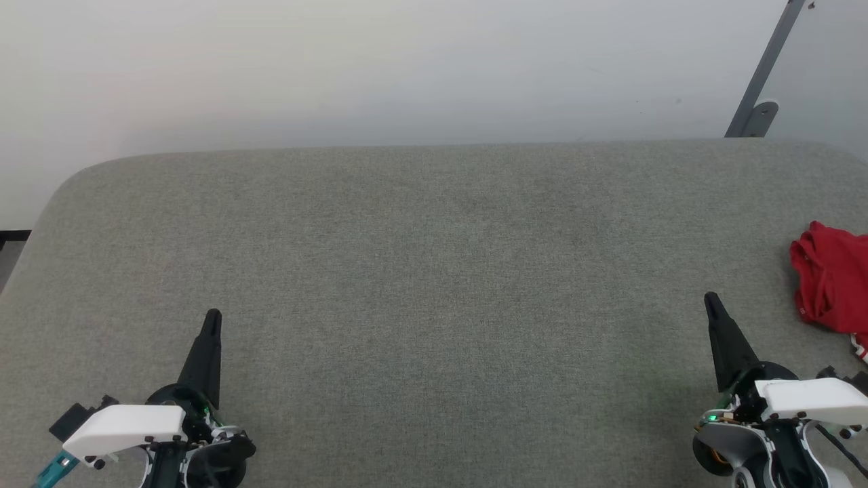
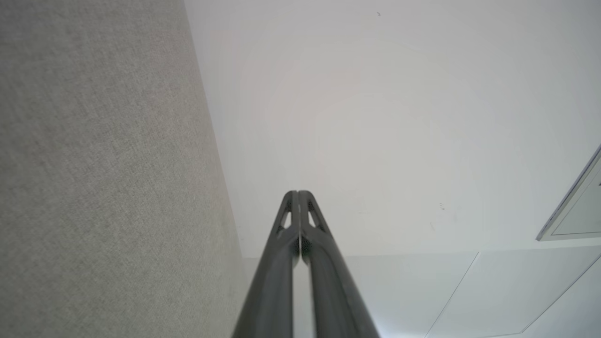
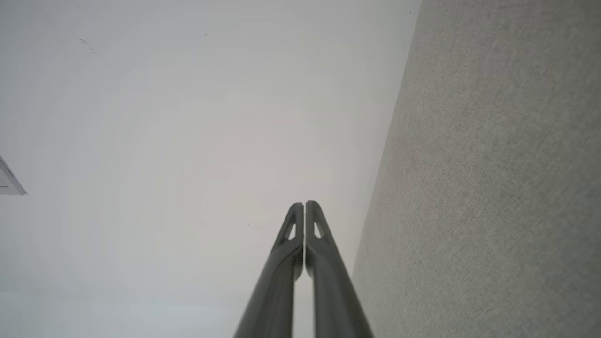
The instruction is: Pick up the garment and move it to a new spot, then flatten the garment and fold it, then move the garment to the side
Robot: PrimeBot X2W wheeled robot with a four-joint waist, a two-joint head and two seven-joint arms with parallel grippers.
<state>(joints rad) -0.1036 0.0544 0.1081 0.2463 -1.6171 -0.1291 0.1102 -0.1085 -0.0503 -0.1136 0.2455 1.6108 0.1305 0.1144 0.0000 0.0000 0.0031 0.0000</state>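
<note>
1. Head view: the garment (image 1: 831, 278) lies bunched on the table (image 1: 434, 271) at its far right, partly cut off by the picture's edge; the left gripper (image 1: 212, 318) and right gripper (image 1: 711, 299) sit low, both closed on nothing, the right one near the garment but apart from it; we judge this fits a heap to be picked up as well as a garment set aside after folding, though what shows looks rumpled; we cannot settle which.
2. Left wrist view: its fingers (image 2: 277, 281) press together, empty; table on one side, wall (image 2: 399, 117) beyond.
3. Right wrist view: the same, tips shut and empty beside the table; of containers we have nothing to report.
</note>
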